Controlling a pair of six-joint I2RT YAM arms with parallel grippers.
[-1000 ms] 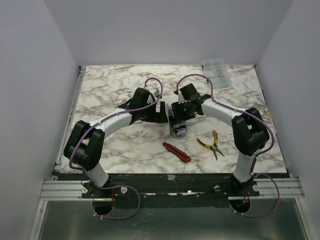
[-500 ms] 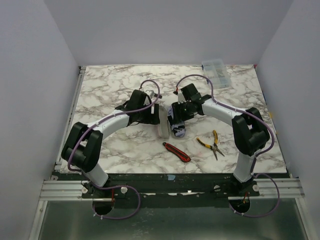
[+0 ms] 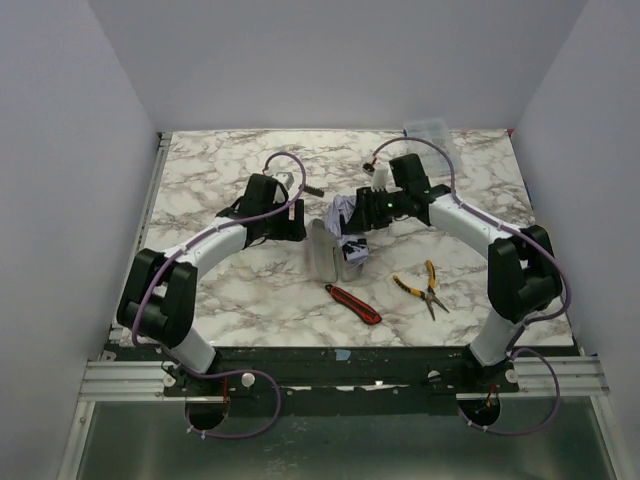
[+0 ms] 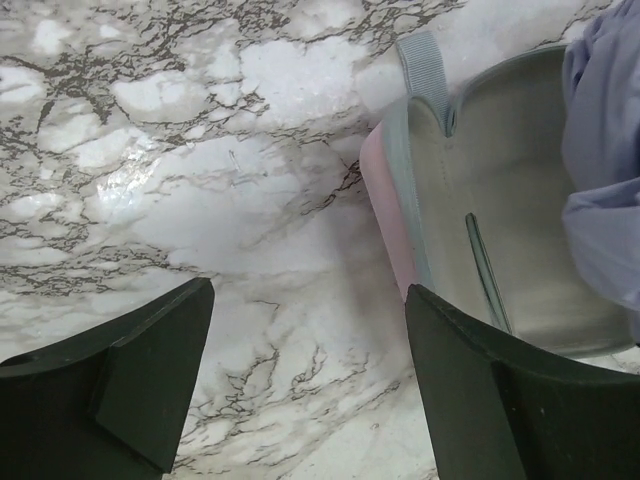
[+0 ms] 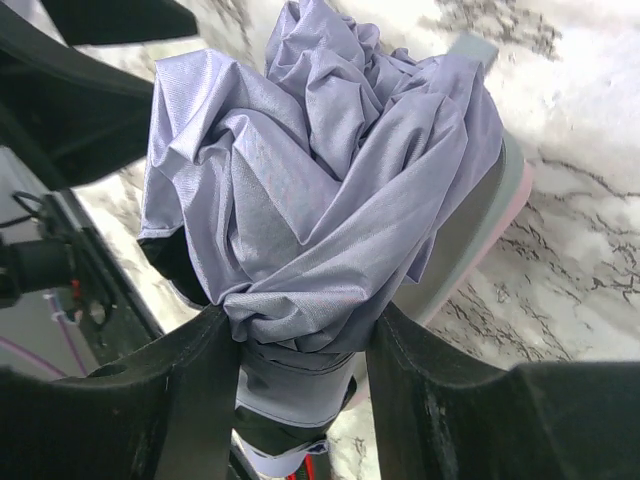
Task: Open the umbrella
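Note:
The umbrella (image 3: 348, 213) is a folded, crumpled bundle of pale lavender fabric with black lining. My right gripper (image 3: 368, 212) is shut on it and holds it above the table; in the right wrist view the fingers (image 5: 190, 400) pinch the bundle (image 5: 320, 170) near its lower end. A pale pink and grey case (image 3: 322, 255) lies open on the marble under and beside the umbrella. It also shows in the left wrist view (image 4: 500, 220) and in the right wrist view (image 5: 480, 240). My left gripper (image 3: 295, 222) is open and empty (image 4: 308, 300) just left of the case.
A red utility knife (image 3: 353, 304) and yellow-handled pliers (image 3: 425, 287) lie at the front right of the marble table (image 3: 220, 170). A clear plastic box (image 3: 430, 130) sits at the back right, partly behind the right arm. Purple cables loop over both arms.
The case came away from the umbrella and now lies open on the table. My left gripper has let go and drawn back left. My right gripper has moved up with the umbrella.

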